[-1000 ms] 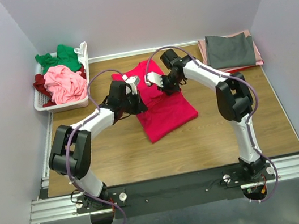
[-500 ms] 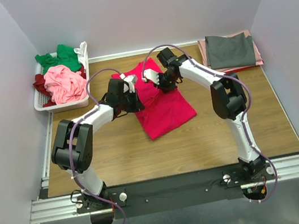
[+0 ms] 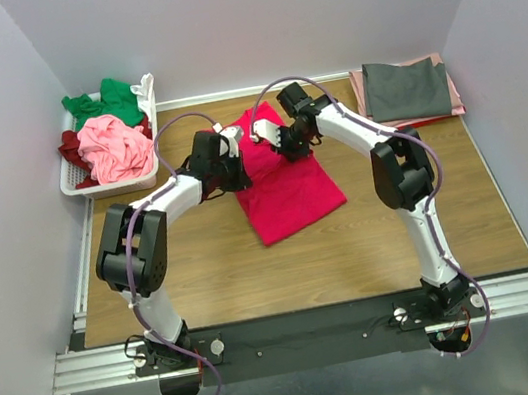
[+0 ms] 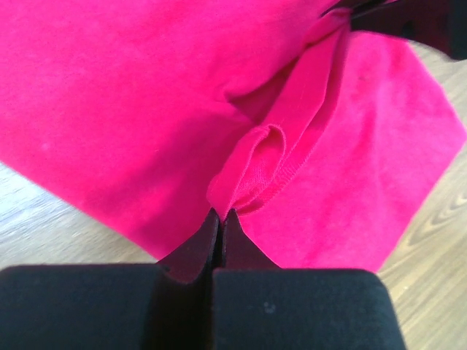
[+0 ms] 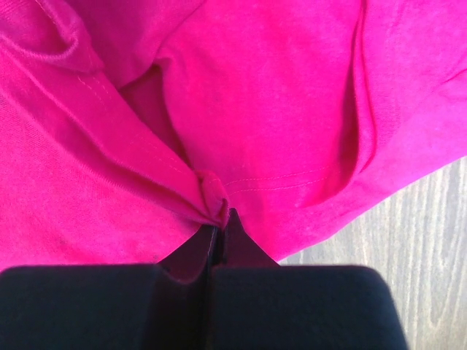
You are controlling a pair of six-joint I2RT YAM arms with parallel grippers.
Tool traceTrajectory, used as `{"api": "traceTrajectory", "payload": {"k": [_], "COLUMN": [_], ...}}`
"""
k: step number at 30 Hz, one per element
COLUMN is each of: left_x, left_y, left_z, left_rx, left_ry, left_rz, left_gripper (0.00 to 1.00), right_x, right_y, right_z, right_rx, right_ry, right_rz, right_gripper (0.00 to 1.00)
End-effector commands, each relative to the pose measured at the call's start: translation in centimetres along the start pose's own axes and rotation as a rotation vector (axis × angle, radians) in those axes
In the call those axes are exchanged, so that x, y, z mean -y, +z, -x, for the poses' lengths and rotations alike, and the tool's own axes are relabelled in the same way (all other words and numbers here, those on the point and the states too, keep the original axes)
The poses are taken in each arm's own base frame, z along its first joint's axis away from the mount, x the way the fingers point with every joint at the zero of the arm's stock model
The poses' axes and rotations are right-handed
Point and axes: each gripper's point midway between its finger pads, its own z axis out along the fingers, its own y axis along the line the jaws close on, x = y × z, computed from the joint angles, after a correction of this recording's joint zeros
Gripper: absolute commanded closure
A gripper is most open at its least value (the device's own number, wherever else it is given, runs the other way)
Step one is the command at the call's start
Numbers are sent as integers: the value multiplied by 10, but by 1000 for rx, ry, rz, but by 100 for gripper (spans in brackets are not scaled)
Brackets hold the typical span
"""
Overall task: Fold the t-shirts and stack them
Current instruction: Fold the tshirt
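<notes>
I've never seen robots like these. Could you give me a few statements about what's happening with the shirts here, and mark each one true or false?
1. The left gripper and right gripper are both pinched shut on the crimson-pink t-shirt. True.
2. The white basket stands at the far right of the table. False: it stands at the far left.
3. A grey t-shirt lies folded at the far right. True.
4. The basket is empty. False: a green t-shirt and a light pink t-shirt lie crumpled in it.

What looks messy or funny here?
The red shirt lies crooked on the table, bunched where the left gripper and right gripper pinch it. The basket holds a crumpled heap of shirts. The folded pile looks neat.
</notes>
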Motion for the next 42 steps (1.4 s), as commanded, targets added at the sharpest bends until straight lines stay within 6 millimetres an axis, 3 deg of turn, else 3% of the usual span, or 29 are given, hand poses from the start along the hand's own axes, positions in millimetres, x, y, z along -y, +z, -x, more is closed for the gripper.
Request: {"api": "traceTrajectory", "payload": {"k": [1,22,29,31,32,33,35,36,37,40,42], "left_x": [-18,-20,-21,-23,-29,-30,-39,-42,-44,-58,-57], "left_y": [-1,2,3,5,4,3,-1,-6,-12,-43,-69], "left_z": [5,7,8,13,16,24,34,43,53,85,104], "left_rx": [4,5,8,16,22,42,72,94,121,233,305], "left_ry": [26,23,22,21,13,6,-4,-11,-17,-25,-14], "left_rz": [87,93,99,109,140,155,208,224,244,376,423], "left_gripper": [100,100,100,96,88,65,50,46,41,34,31], "right_x": [10,12,13,17,24,39,49,61,72,96,109], "right_y": [6,10,11,12,12,10,7,-2,-7,-28,-43], "right_z": [6,4,0,-3,-1,2,3,5,11,23,25], "right_rx": [11,4,-8,-29,-22,-10,-4,-6,20,55,66], "right_ry": [8,21,26,59,68,102,134,153,191,254,296], "right_rz": [-27,-30,-36,-66,-101,-177,-244,-310,-367,-487,-557], "right_gripper": [97,95,90,84,76,62,45,34,1,0,0]}}
